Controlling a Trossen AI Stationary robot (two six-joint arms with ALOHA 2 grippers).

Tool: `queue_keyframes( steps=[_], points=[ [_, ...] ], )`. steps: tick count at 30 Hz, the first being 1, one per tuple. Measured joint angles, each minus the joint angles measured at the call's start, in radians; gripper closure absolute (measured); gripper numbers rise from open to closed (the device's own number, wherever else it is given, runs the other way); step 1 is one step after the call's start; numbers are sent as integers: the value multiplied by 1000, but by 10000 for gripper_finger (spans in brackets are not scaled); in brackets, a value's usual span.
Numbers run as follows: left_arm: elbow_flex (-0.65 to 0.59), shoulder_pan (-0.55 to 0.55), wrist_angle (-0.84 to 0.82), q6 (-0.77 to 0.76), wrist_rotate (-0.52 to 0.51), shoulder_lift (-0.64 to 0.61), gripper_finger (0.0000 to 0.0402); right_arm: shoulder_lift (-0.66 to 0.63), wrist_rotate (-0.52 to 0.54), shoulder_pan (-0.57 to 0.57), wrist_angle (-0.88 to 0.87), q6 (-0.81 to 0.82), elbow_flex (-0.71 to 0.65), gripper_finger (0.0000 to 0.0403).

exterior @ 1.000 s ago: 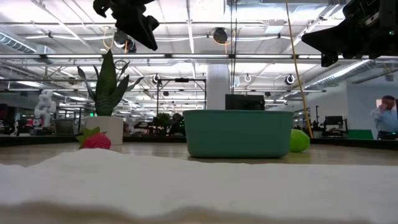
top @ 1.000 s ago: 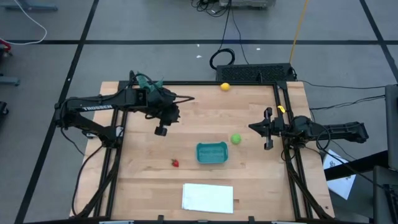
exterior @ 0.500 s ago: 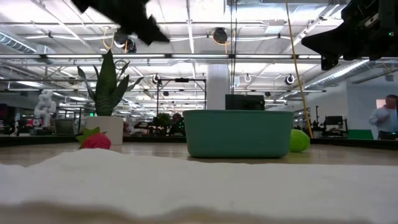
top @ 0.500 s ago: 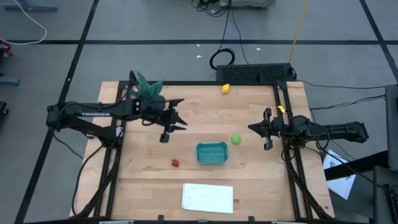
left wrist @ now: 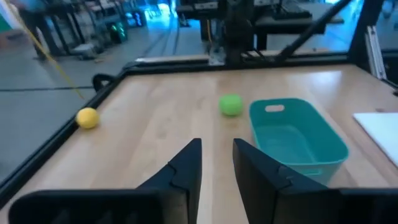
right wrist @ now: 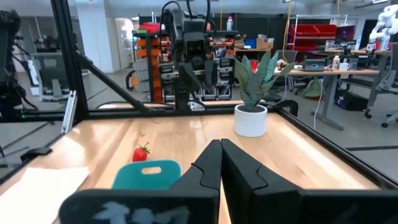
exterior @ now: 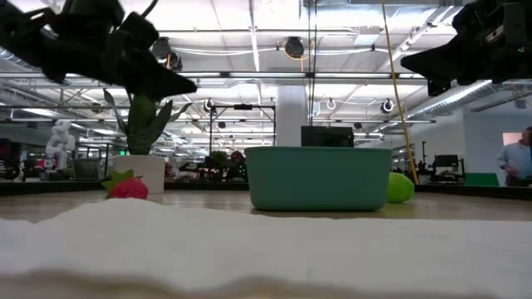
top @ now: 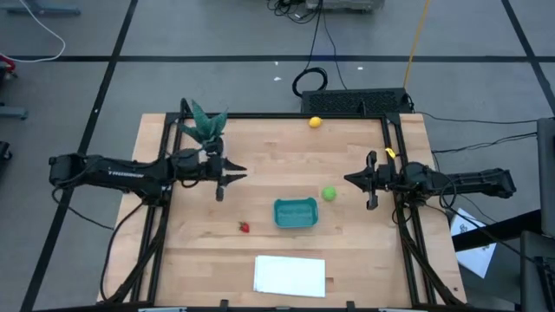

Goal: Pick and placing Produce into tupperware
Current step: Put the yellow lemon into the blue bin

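The teal tupperware [top: 296, 212] stands mid-table, with nothing in it that I can see. The green ball [top: 329, 194] rests beside its far right corner. The red strawberry [top: 244, 227] lies to its left, and the yellow lemon [top: 315, 122] lies near the far edge. My left gripper [left wrist: 216, 152] hovers above the table left of the tub, slightly open, pointing level toward the tub [left wrist: 297, 140] and ball [left wrist: 231, 104]. My right gripper [right wrist: 221, 155] hovers right of the ball, shut, holding nothing.
A spiky plant in a white pot [top: 205, 126] stands at the far left corner, just behind my left arm. A flat white sheet [top: 290, 276] lies near the near edge. A black frame rail [top: 395, 147] borders the table. Bare wood lies between the lemon and the tub.
My left arm has stretched out low and its gripper has come down, shifting a little toward the table's left edge and levelling out to point toward the right. The produce and tub have not moved.
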Motion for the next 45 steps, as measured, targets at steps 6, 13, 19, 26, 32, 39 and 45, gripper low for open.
queue_keyframes(
  steps=[6,13,19,26,32,39,45],
  points=[
    [-151,48,197,9,-8,-9,309,36,0,0,26,-12,0,403],
    [-241,124,285,7,-7,-10,309,76,2,0,46,-29,0,403],
    [-258,177,294,19,60,-11,309,94,4,0,54,-37,0,403],
    [-258,197,302,39,124,-91,309,84,1,0,131,-30,0,403],
    [-257,178,236,31,134,-192,309,43,0,0,135,-10,0,403],
    [-257,167,89,58,113,-302,309,-7,0,0,105,13,0,403],
    [-257,167,63,62,109,-315,309,-1,4,0,100,8,0,403]
  ],
)
